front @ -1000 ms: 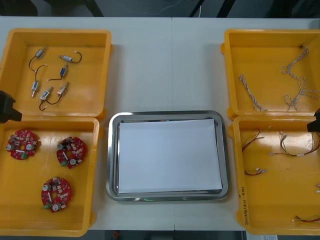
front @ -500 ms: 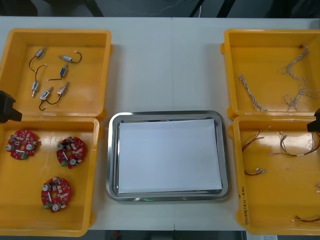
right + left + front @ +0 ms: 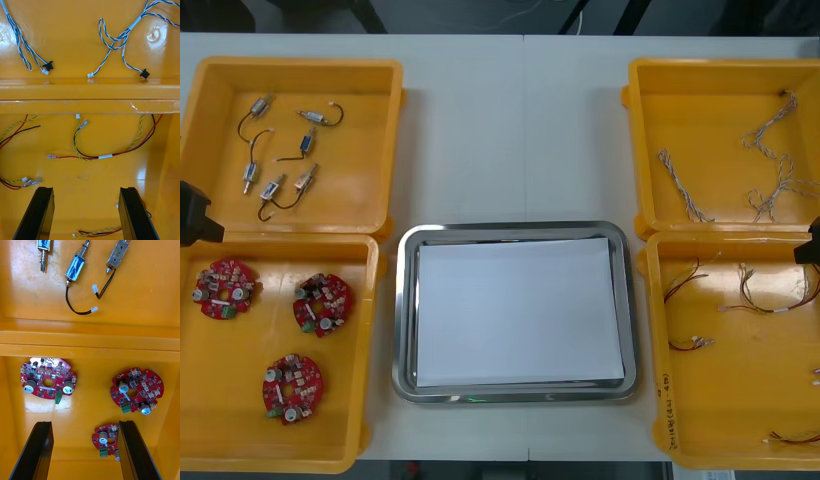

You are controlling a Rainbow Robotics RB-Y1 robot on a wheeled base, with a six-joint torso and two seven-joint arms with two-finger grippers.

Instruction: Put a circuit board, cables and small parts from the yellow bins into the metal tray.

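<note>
The metal tray (image 3: 406, 312), white inside, lies at the table's middle with nothing in it. Three round red circuit boards (image 3: 323, 303) rest in the near left yellow bin (image 3: 370, 400). My left gripper (image 3: 85, 450) hangs open above that bin, one board (image 3: 107, 440) lying below the gap between its fingers. In the front view it is a black piece (image 3: 192, 215) at the left edge. My right gripper (image 3: 85, 210), at the right edge (image 3: 810, 246), is open over the red and yellow cables (image 3: 108, 152) in the near right bin (image 3: 653, 380).
Several small metal parts (image 3: 280, 150) with black leads lie in the far left bin (image 3: 394, 120). Twisted blue and white cables (image 3: 770, 170) lie in the far right bin (image 3: 632, 140). Bin walls (image 3: 90, 98) cross ahead of both grippers.
</note>
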